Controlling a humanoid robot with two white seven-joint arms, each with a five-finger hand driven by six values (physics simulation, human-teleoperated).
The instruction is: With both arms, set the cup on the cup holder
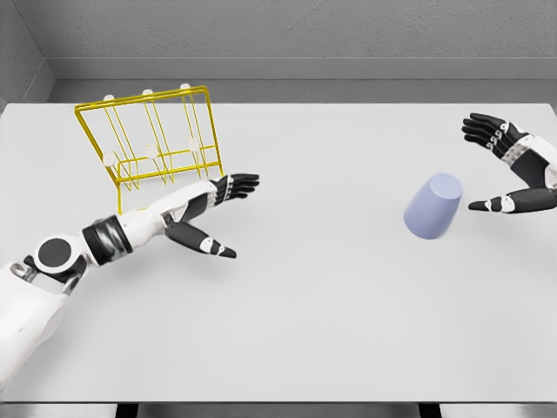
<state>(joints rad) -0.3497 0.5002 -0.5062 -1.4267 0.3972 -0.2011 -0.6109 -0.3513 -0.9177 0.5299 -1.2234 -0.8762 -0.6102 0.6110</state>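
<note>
Fingers spread on both our hands, nothing gripped. On the table (287, 331), the yellow rack (157, 139) sits at the far left corner, our left hand (213, 213) beside it. Cup (432, 206) lies near the right edge, right hand (513, 174) just beside. Grasp and placement all remain.

Pale lavender cup (433, 205), yellow wire cup holder (152, 139) with white knobs, plain light grey desk (331, 313), black fingers (239, 184).
</note>
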